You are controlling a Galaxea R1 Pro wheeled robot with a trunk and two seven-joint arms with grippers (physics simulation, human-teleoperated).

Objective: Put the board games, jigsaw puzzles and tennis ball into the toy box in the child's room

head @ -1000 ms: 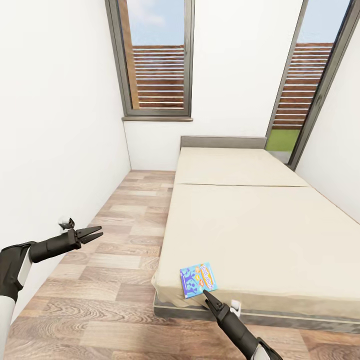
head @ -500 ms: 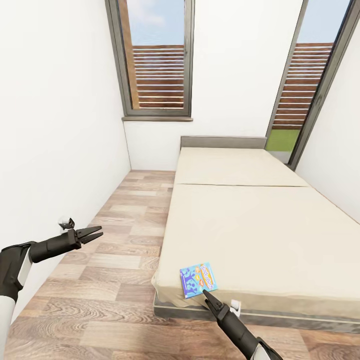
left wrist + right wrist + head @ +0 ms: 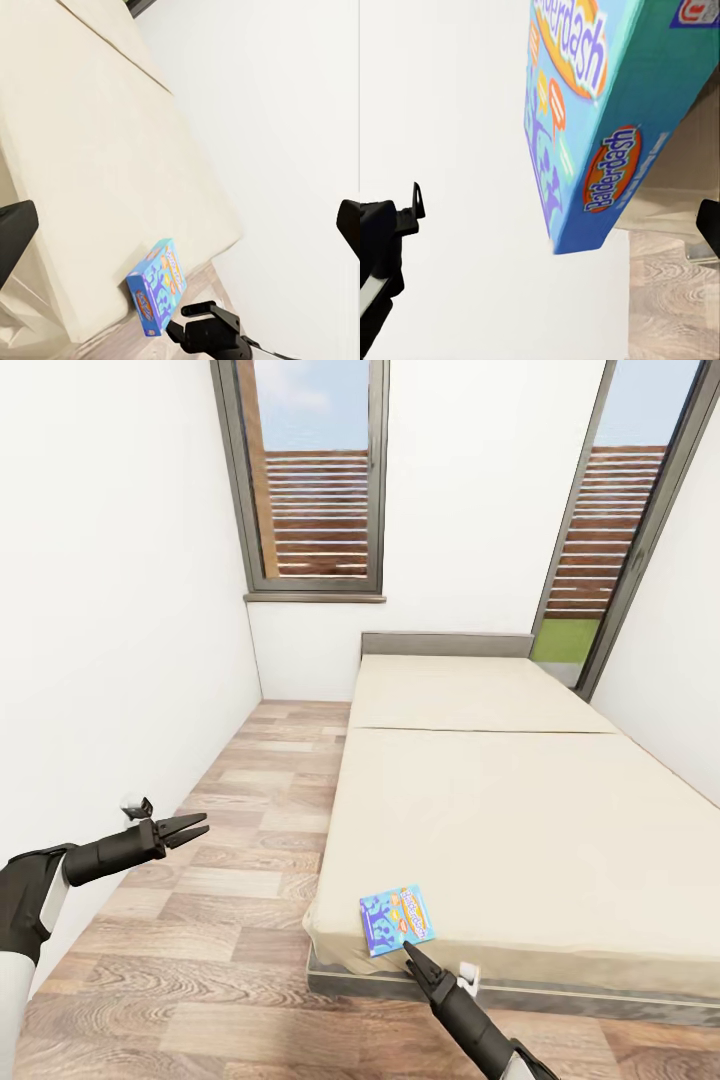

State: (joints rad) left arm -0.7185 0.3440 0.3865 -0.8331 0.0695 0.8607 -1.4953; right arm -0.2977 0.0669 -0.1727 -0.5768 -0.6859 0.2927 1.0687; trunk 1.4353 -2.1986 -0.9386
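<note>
Head view: the bed (image 3: 520, 800) runs along the right wall of the child's room, cream mattress on a grey frame, and one light blue board game (image 3: 397, 920) lies flat at the mattress's near corner, jutting a little over the edge. The right hand (image 3: 410, 955) points up at that box from below, its tip just short of the box's near edge; its fingers look pressed together here, though they are wide apart. The left hand (image 3: 192, 825) hovers over the wood-plank floor (image 3: 230, 920) on the left, fingers spread, gripping nothing.

Left wrist view: the mattress (image 3: 97, 165), the blue board game (image 3: 159, 286) at its corner, and the dark right hand (image 3: 196, 310) just beside the box.

Right wrist view: the board game (image 3: 607, 112) close up, "Balderdash" printed on its cover and side, with a dark finger (image 3: 386, 225) at one edge, well apart from another at the opposite edge, so the right hand is released and not on the box.
</note>
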